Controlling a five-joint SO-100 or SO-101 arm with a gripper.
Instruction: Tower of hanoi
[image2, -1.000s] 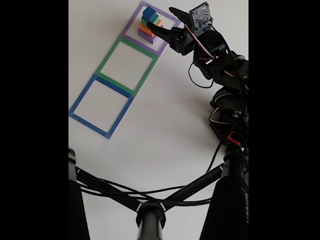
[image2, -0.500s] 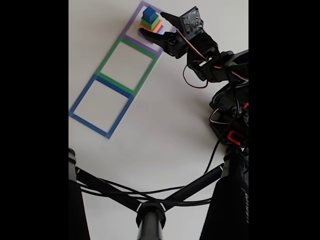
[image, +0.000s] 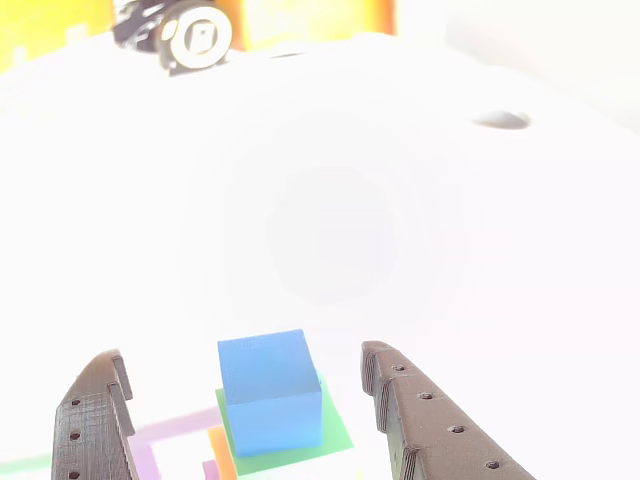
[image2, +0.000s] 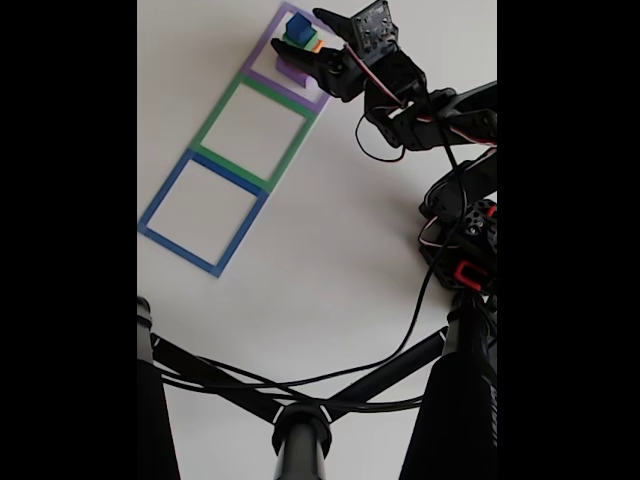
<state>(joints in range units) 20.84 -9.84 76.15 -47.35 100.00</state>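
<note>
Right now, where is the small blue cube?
The small blue cube sits on top of the stack, on the green cube, between the open jaws in the other view; in the fixed view it lies inside the purple outline, top.

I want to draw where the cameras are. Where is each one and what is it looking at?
Other view: sits right behind the gripper, looking forward over the blue cube on the green cube; both open fingers show.
Fixed view: stands high above the white table, looking down on the arm, the three square outlines and a black stand.
Both show the gripper and blue cube.
</note>
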